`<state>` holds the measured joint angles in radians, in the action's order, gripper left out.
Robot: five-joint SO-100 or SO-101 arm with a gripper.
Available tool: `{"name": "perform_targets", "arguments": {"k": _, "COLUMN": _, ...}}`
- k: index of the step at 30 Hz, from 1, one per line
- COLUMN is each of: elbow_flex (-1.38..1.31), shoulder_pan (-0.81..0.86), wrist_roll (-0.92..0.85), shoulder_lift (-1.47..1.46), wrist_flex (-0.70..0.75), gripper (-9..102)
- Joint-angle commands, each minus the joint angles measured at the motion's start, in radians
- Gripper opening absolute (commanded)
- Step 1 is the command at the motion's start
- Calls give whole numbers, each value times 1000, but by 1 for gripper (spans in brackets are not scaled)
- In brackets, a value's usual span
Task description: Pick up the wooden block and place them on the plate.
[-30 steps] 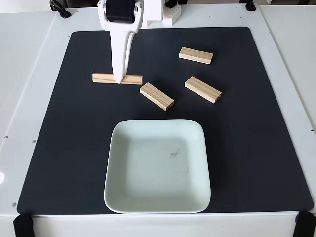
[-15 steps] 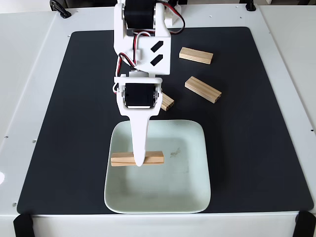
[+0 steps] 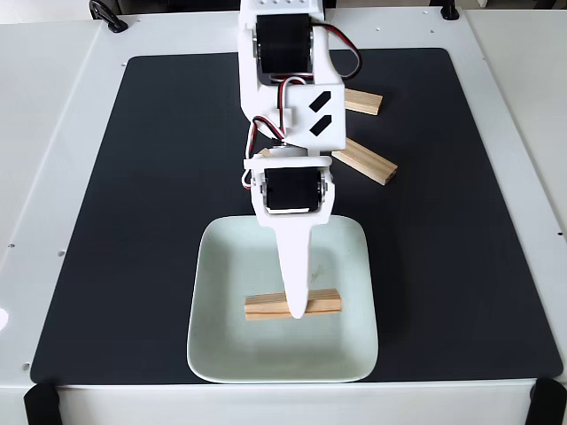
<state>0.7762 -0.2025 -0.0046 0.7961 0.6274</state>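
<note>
Wooden block (image 3: pixel 266 306) crosswise in jaws (image 3: pixel 297 310), over plate (image 3: pixel 221 345).

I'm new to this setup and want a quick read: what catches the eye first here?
The white arm reaches down the middle of the fixed view, its gripper over a wooden block lying crosswise in the pale square plate. Behind it, on the black mat, two more blocks peek out beside the arm.

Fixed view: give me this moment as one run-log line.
end effector: shut on wooden block | location: over plate | two other blocks partly visible on mat | release: not yet done
</note>
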Motion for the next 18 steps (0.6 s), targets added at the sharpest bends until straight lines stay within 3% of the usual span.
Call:
{"name": "perform_targets", "arguments": {"k": 1, "elbow_flex": -49, "shoulder_pan": -5, "wrist_roll": 12, "shoulder_lift": 15, "wrist_flex": -14, "gripper": 0}}
{"name": "perform_targets", "arguments": {"k": 18, "elbow_flex": -41, "shoulder_pan": 12, "wrist_roll": 15, "shoulder_lift": 3, "wrist_flex": -12, "gripper": 4}}
